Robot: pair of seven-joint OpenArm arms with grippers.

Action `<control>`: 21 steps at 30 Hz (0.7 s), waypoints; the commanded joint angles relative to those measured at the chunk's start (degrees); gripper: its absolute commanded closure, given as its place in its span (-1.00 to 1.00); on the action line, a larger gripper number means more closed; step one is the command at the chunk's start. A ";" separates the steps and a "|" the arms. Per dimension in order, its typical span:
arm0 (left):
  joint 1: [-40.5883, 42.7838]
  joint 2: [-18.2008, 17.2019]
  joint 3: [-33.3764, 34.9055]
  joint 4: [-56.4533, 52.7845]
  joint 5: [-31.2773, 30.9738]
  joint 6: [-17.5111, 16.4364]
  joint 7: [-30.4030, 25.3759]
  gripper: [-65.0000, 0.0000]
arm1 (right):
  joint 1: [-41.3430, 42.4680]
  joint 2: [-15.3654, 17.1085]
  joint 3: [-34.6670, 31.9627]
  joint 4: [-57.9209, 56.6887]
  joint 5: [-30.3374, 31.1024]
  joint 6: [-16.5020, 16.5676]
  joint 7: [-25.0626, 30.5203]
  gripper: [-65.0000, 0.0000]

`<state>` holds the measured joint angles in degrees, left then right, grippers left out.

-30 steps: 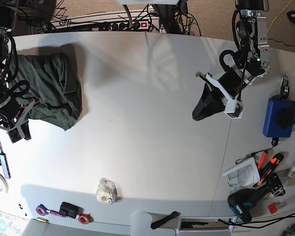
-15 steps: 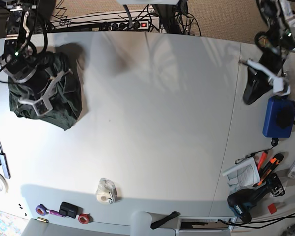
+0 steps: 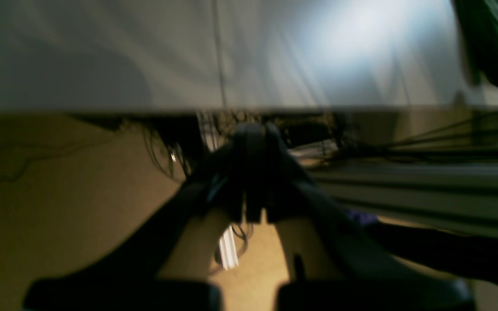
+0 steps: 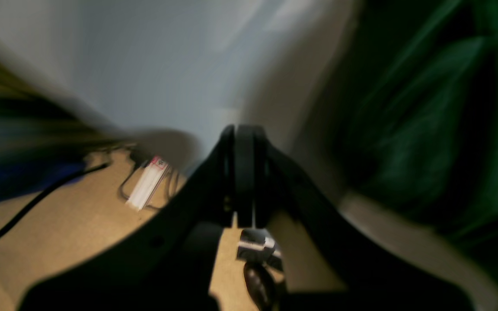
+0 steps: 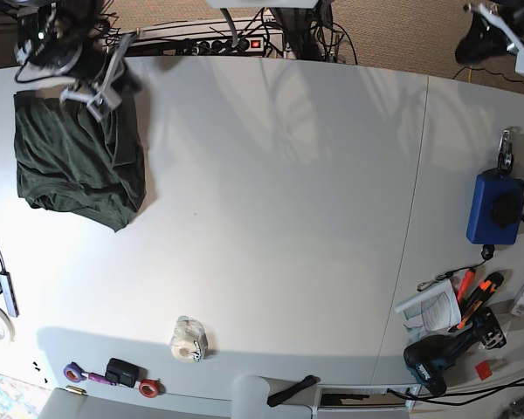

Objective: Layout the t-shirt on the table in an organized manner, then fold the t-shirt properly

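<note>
- the t-shirt (image 5: 80,161) sat upper left on the table (image 5: 279,201), already folded into a compact bundle, so you looked basically finished
- right gripper (image 5: 94,77) and left gripper (image 5: 505,28) were pinched together, holding nothing, both up at the top corners

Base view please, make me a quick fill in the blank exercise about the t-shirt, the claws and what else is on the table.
1. The t-shirt lies folded on the table, and its colour is dark ____.
2. Both the right claw and the left claw have their jaws ____.
3. The rectangular pouch by the table's edge is ____ in colour.
4. Neither claw is ____ the t-shirt.

Missing words: green; shut; blue; holding
</note>
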<state>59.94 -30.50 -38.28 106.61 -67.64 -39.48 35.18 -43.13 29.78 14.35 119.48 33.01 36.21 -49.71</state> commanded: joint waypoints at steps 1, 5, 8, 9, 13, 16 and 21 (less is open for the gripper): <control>1.62 -1.62 -0.55 0.66 -1.75 -0.52 -0.44 1.00 | -1.92 0.85 0.50 2.82 1.05 0.31 0.70 1.00; 6.64 -4.48 -0.52 0.66 -1.84 -0.52 2.16 1.00 | -9.42 0.85 0.50 9.60 1.03 0.22 -2.47 1.00; 10.40 -6.45 -0.52 0.66 -1.84 -0.52 3.41 1.00 | -13.92 0.83 0.50 10.54 -0.22 0.00 -2.80 1.00; 11.41 -6.97 -0.52 0.66 -1.77 -0.52 3.61 1.00 | -15.19 0.79 0.50 10.49 -1.40 -0.68 -2.80 1.00; 12.57 -8.59 -0.48 0.66 -1.86 -0.52 9.62 1.00 | -18.82 -0.26 0.50 9.07 -6.29 -2.95 -2.51 1.00; 12.44 -8.57 -0.48 0.66 -1.84 -0.52 11.13 1.00 | -19.02 -0.61 0.50 4.59 -6.49 -3.06 -1.68 1.00; 12.44 -8.57 -0.26 0.13 -1.81 -0.52 11.06 1.00 | -18.58 -0.59 0.33 -8.02 -6.47 -3.06 3.54 1.00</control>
<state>71.53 -38.72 -38.26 106.48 -68.62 -39.51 46.52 -61.06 28.69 14.41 110.65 26.39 33.12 -46.19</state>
